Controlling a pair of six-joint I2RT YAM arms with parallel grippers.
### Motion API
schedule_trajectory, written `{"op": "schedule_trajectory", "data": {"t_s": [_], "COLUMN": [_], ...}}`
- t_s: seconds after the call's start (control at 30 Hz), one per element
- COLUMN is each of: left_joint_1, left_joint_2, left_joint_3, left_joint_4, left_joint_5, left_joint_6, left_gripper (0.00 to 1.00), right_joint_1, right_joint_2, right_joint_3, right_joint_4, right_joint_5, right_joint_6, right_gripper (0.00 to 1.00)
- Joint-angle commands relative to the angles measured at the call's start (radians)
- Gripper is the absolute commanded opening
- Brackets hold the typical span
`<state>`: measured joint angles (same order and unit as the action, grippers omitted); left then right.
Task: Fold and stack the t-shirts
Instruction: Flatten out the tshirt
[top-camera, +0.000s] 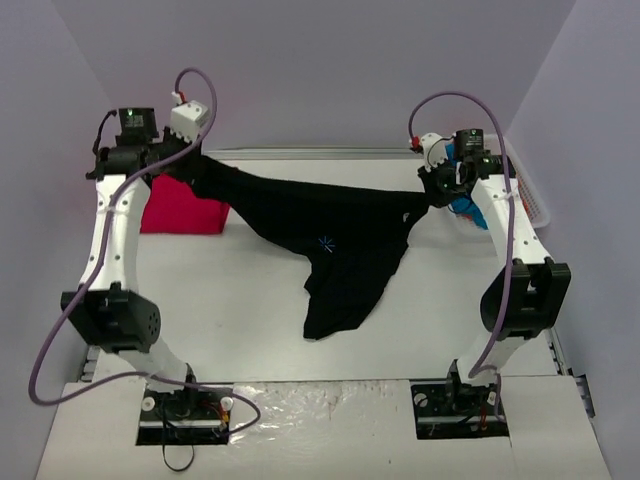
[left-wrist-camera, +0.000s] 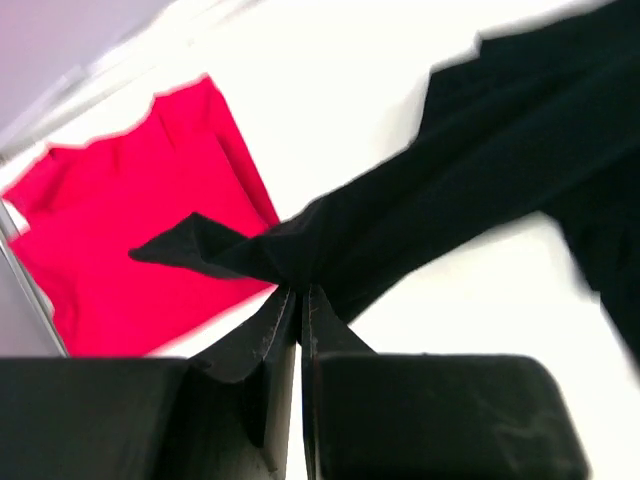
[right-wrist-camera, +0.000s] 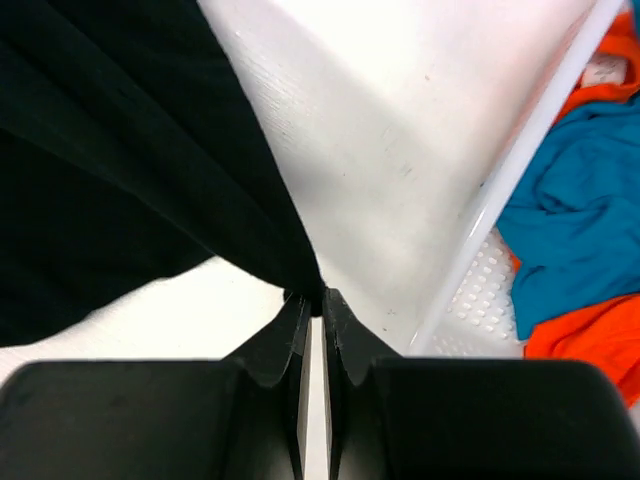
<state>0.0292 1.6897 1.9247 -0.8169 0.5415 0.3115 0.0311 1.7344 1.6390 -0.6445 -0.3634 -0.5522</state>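
1. Presently, we find the black shirt (top-camera: 330, 250) stretched between the arms. Its long axis runs left to right and its bulk droops toward the near edge.
2. Left gripper (left-wrist-camera: 300, 292) pinches one end; right gripper (right-wrist-camera: 312, 297) pinches the other.
3. Red shirt (top-camera: 180, 212) lies on the table (top-camera: 250, 310), far left.

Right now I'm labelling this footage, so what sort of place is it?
Likely a robotics lab cell for laundry folding: white table, plain lilac walls, and a white basket of blue and orange cloth.
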Motion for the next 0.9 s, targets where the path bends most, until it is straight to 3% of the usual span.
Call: {"op": "schedule_trajectory", "data": {"t_s": [0.0,0.2,0.37,0.4,0.43,0.5,0.53,0.6,0.77,0.87], "left_joint_1": [0.014,0.012,0.005,0.002,0.000,-0.002,-0.002,-0.002,-0.002,-0.002], "left_joint_2": [-0.117,-0.401,-0.651,-0.680,-0.729,-0.769,-0.798,-0.817,-0.828,-0.828], "left_joint_3": [-0.142,-0.381,-0.605,-0.630,-0.680,-0.717,-0.733,-0.763,-0.806,-0.858], "left_joint_4": [-0.037,-0.123,-0.326,-0.358,-0.422,-0.481,-0.537,-0.567,-0.536,-0.347], "left_joint_5": [-0.051,-0.002,0.049,0.060,0.080,0.121,0.135,0.144,0.079,0.038], "left_joint_6": [0.072,0.184,0.374,0.436,0.478,0.562,0.592,0.626,0.599,0.519], "left_gripper": [0.02,0.02,0.04,0.15,0.37,0.43,0.53,0.63,0.63,0.63], "right_joint_1": [-0.011,-0.014,-0.022,-0.025,-0.025,-0.026,-0.026,-0.026,-0.025,-0.026], "right_joint_2": [-0.052,-0.105,-0.171,-0.174,-0.170,-0.150,-0.141,-0.112,-0.072,-0.055], "right_joint_3": [0.025,-0.083,-0.192,-0.211,-0.218,-0.223,-0.223,-0.219,-0.208,-0.214], "right_joint_4": [-0.081,-0.099,-0.095,-0.095,-0.095,-0.090,-0.089,-0.084,-0.061,-0.044], "right_joint_5": [0.029,0.017,-0.012,-0.020,-0.025,-0.046,-0.054,-0.080,-0.117,-0.124], "right_joint_6": [0.017,-0.011,-0.057,-0.058,-0.061,-0.063,-0.061,-0.051,-0.034,-0.023], "right_gripper": [0.00,0.00,0.00,0.00,0.00,0.00,0.00,0.00,0.00,0.00]}}
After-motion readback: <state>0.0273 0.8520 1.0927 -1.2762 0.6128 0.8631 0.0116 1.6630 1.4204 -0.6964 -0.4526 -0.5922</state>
